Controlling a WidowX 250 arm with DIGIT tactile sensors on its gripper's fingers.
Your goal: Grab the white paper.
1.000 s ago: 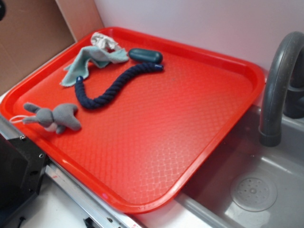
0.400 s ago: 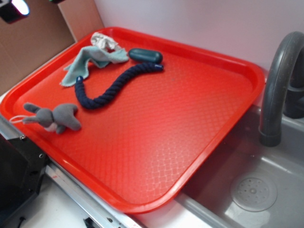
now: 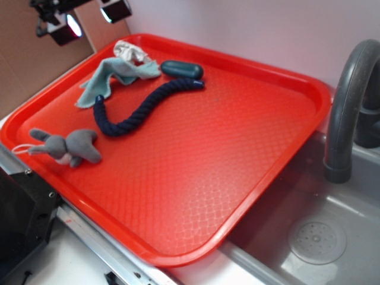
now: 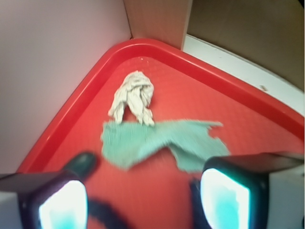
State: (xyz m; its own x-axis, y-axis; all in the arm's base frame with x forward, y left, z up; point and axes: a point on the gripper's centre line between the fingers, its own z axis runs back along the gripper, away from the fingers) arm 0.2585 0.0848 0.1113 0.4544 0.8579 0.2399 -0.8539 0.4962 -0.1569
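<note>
A: Where is the white paper (image 4: 133, 95)?
B: Far-left corner of the red tray (image 3: 267, 77), touching the green cloth (image 4: 162, 140).
A: Step?
B: Approach. Your pincer (image 4: 143, 200) hangs released above; lower it past the cloth.

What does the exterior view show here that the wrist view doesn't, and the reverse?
Only exterior: the bunny, most of the rope, the sink, the faucet and the tray's full extent. Only wrist: the paper close up, twisted and touching the cloth's edge, with the open gripper framing the cloth. Both share: paper, cloth, tray corner, gripper, and the dark pod.
</note>
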